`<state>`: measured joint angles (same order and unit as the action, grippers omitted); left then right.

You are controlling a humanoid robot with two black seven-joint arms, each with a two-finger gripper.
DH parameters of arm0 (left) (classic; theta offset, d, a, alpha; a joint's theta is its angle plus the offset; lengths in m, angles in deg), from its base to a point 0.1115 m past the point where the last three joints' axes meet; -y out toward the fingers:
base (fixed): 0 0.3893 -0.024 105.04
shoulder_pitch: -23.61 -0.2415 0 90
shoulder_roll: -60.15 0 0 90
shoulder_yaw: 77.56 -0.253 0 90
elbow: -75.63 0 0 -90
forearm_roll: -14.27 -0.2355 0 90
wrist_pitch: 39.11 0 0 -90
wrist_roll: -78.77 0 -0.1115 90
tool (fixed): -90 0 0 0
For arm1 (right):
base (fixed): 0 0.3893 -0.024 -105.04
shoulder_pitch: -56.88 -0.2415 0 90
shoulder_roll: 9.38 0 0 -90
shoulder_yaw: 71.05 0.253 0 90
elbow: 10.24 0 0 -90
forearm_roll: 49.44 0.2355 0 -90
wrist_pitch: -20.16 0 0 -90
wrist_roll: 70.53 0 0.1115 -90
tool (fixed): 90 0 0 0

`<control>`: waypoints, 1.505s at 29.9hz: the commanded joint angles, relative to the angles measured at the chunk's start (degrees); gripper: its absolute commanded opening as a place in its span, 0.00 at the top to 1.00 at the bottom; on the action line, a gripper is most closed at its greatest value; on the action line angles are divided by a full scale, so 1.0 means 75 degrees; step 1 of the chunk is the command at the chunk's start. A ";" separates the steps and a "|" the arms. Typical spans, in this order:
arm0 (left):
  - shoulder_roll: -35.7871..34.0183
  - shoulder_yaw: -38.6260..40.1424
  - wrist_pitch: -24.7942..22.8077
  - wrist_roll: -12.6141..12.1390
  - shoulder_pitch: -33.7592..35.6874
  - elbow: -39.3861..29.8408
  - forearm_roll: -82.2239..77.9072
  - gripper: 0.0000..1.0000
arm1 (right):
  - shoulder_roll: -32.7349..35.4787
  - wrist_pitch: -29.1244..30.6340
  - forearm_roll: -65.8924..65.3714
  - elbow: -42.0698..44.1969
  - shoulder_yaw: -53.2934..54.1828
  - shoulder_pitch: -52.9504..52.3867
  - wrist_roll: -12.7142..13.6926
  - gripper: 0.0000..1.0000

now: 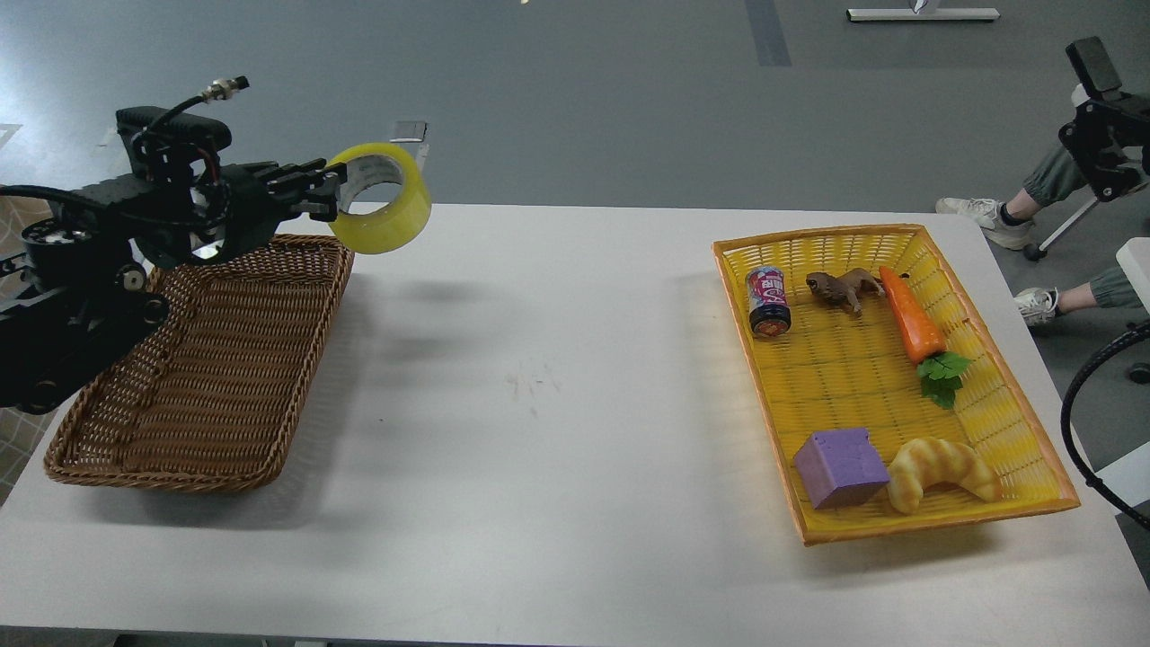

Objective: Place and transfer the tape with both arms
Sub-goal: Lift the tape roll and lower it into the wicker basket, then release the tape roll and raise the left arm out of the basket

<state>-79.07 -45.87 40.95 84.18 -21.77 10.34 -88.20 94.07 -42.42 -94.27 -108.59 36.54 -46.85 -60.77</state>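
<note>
The tape point(384, 203), a yellowish translucent roll with a pale core, hangs in the air above the table's far left, just past the right rim of the brown wicker basket point(260, 431). My left gripper point(328, 193) is shut on the roll's left wall, fingers pointing right, with one finger inside the core. The left arm comes in from the left edge over the basket. My right gripper is out of view; only a black cable shows at the right edge.
A yellow plastic basket point(746, 314) on the right holds a can point(768, 301), a brown toy animal point(843, 288), a carrot toy point(912, 316), a purple cube point(841, 467) and a croissant toy point(942, 469). White table point(539, 431) lies between. A seated person's legs point(1051, 180) are at far right.
</note>
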 commanded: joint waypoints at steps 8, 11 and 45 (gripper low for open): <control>-0.1499 -0.0042 0.0340 0.1119 -0.1109 0.0337 -0.0002 1.00 | -0.0023 -0.0012 0.0000 0.0012 -0.0002 -0.0022 0.0000 0.00; -0.1593 -0.0042 0.0854 0.1341 -0.1717 0.0582 -0.0014 1.00 | -0.0082 -0.0012 0.0012 0.0012 -0.0002 -0.0022 0.0000 0.01; -0.1031 -0.0007 0.1759 0.3013 -0.3009 0.2422 0.0455 0.63 | -0.0070 0.0000 0.0000 -0.0047 -0.0014 0.0037 0.0012 0.01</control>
<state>-87.17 -46.09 54.15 106.01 -44.76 26.60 -84.82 93.55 -42.42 -94.25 -109.02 36.45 -46.47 -60.68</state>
